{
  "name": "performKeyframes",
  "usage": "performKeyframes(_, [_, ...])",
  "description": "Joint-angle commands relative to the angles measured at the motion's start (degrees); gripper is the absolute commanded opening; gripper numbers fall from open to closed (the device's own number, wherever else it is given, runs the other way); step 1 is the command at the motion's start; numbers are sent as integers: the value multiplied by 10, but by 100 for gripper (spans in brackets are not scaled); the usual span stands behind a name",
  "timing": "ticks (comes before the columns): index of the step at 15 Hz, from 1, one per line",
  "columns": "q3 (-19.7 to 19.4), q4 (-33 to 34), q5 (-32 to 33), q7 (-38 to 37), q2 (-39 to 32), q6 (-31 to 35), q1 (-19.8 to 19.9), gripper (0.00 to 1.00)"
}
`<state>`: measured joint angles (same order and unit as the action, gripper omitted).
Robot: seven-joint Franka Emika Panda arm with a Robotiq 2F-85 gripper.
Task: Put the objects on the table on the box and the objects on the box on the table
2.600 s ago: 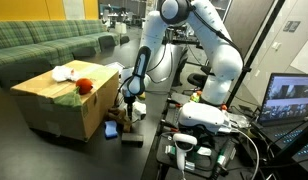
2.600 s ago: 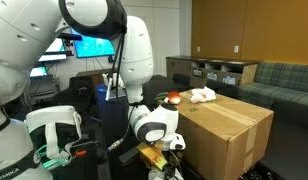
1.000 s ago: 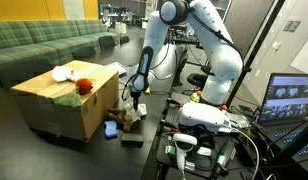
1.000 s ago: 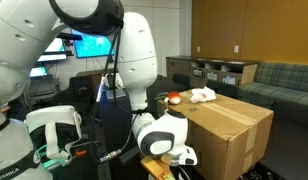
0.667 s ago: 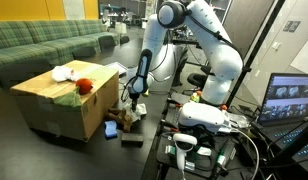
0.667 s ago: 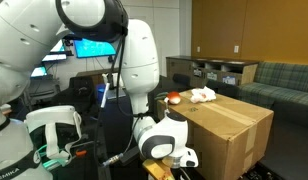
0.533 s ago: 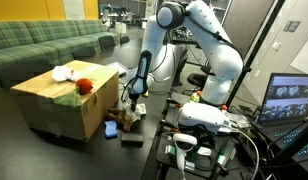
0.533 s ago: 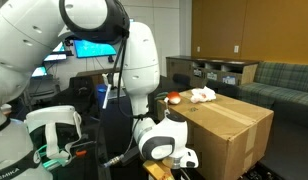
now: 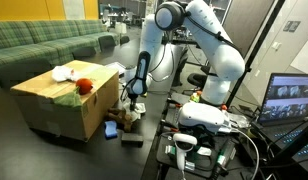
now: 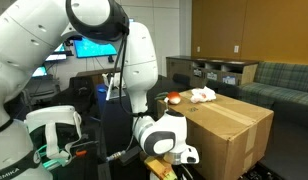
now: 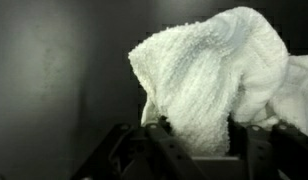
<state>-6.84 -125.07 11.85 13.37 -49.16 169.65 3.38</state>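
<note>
Beside the jaws, in an exterior view, stands the box (image 9: 64, 108): plain tan cardboard, square-edged, with a wide flat top higher than the jaws. On that top lie a crumpled white cloth (image 9: 62, 72), a round red thing (image 9: 84, 85) and a flat green scrap (image 9: 66, 97). The white arm (image 9: 209, 45) bends down so that the jaws hang low by the box's near side, just over the desk (image 9: 54, 150), a matte, nearly black surface. Close by the jaws on the desk lie a small blue piece (image 9: 111, 128) and a dark flat block (image 9: 131, 140); what they are cannot be told. Well away from the jaws a laptop screen (image 9: 294, 100) glows, its writing too small to read.

In an exterior view the box (image 10: 234, 125) rises behind the rounded white wrist (image 10: 159, 135), and the jaws themselves are hidden below it. The white cloth (image 10: 202, 95) and the round red thing (image 10: 174, 98) sit on the box top, above and beyond the jaws. A blue monitor (image 10: 89, 47) shows behind the arm (too blurred to read).

Wrist view: a white towel (image 11: 209, 75) of looped terry, bunched into soft folds, lies on the desk (image 11: 54, 80) straight ahead of the jaws. Its near edge reaches down between the two dark fingers (image 11: 129, 155), which stand partly closed on either side of it. Whether they pinch the cloth or only bracket it cannot be told.
</note>
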Motion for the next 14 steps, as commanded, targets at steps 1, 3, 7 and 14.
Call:
performKeyframes(1, [-25,-29,6,-28,41,-21,-35,6])
performKeyframes(3, [-42,-50,9,-46,68,-25,-56,5])
performKeyframes(7, [-126,-104,32,-114,137,-18,-149,5])
performKeyframes(14, [-366,-132,165,-330,273,-93,-394,5])
